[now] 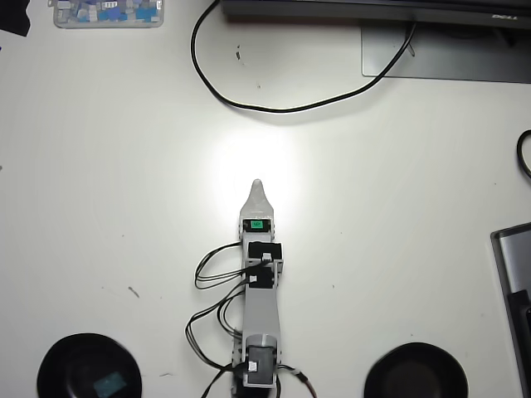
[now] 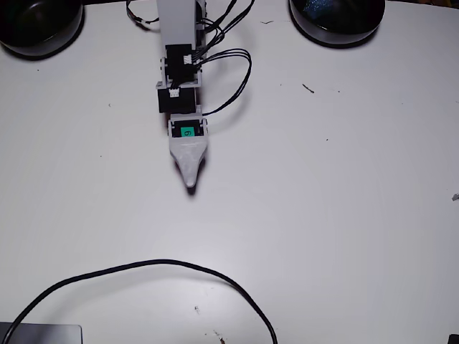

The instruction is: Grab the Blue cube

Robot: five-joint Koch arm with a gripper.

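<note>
The Blue cube [image 1: 109, 384] shows as a small teal square lying inside the black bowl [image 1: 89, 366] at the bottom left of the overhead view. It cannot be made out in the fixed view. My gripper [image 1: 258, 185] stretches over the bare middle of the white table [image 1: 398, 207], far from the cube and to its upper right. In the fixed view the gripper [image 2: 190, 182] points down the picture. Its jaws lie one behind the other, so only a single grey tip shows, and nothing is seen held.
A second black bowl [image 1: 415, 371] sits at the bottom right. A clear tray [image 1: 108, 12] of small blue and white pieces stands at the top left. A black cable [image 1: 274, 106] loops across the far side, beside a monitor base [image 1: 448, 58]. A dark device [image 1: 514, 290] lies at the right edge.
</note>
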